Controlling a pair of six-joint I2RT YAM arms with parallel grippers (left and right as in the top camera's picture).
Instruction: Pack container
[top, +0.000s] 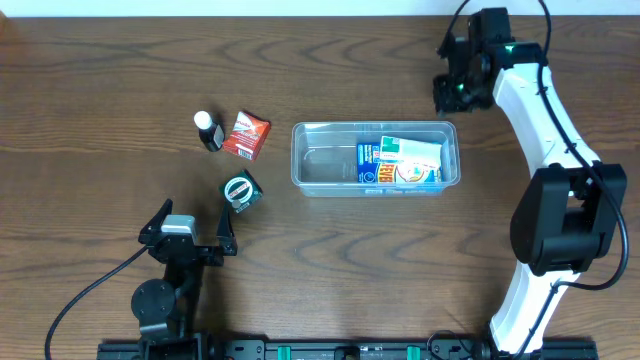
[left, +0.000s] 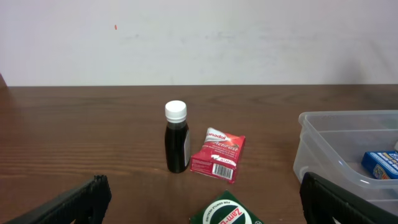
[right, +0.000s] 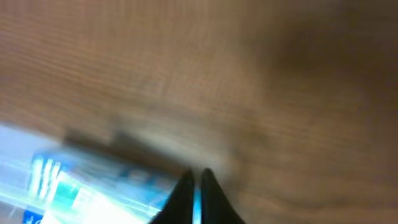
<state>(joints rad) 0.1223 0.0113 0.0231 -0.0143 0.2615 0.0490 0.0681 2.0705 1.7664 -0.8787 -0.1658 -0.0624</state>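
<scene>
Overhead view. The container (top: 320, 165), a clear rectangular tub, lies at the middle of the desk (top: 100, 80) with its long sides running left to right. Its right half holds blue-and-white cartons (top: 400, 162) lying flat; its left half shows only the bare floor of the tub.

To the left of the container stand three loose items. A dark bottle (top: 207, 131) with a white cap stands upright at the far left of the group. A red packet (top: 246, 136) lies just beside the bottle on its right. A green box (top: 241, 191) lies nearer, apart from both.

The left end effector (top: 195, 212) sits near and to the left, just short of the green box, with its fingers spread wide and nothing between them. In the left wrist view the two fingers (left: 68, 202) frame the bottle, the packet and the left end of the container.

The right end effector (top: 447, 97) hangs beyond the far right corner of the container, clear of its rim. The right wrist view is heavily blurred; the fingers (right: 208, 193) appear pressed almost together, with only a thin sliver between them and no object in the grip.
</scene>
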